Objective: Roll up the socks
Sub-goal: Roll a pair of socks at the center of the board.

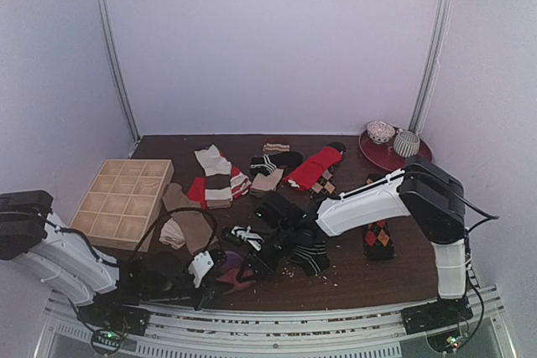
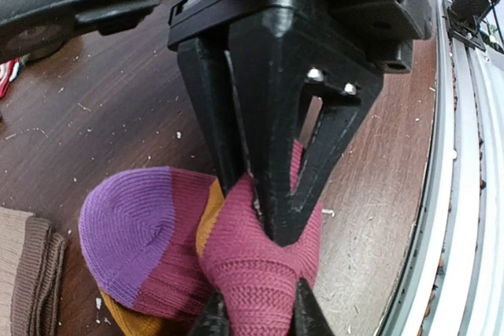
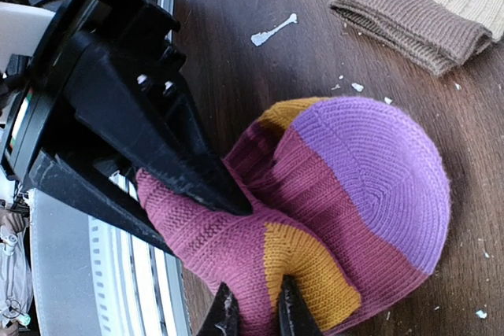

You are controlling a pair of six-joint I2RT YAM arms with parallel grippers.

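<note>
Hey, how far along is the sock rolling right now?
Done: perhaps the two ball-shaped bundles on the red plate; the wooden tray looks unfilled. In hand: the left gripper and right gripper both pinch the magenta sock, bunched but not yet rolled. Left: the red sock, tan sock, striped sock and more lie loose on the table.

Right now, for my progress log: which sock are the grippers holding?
The magenta sock with purple and orange patches; the left gripper and right gripper both pinch it, while the other socks lie loose.
</note>
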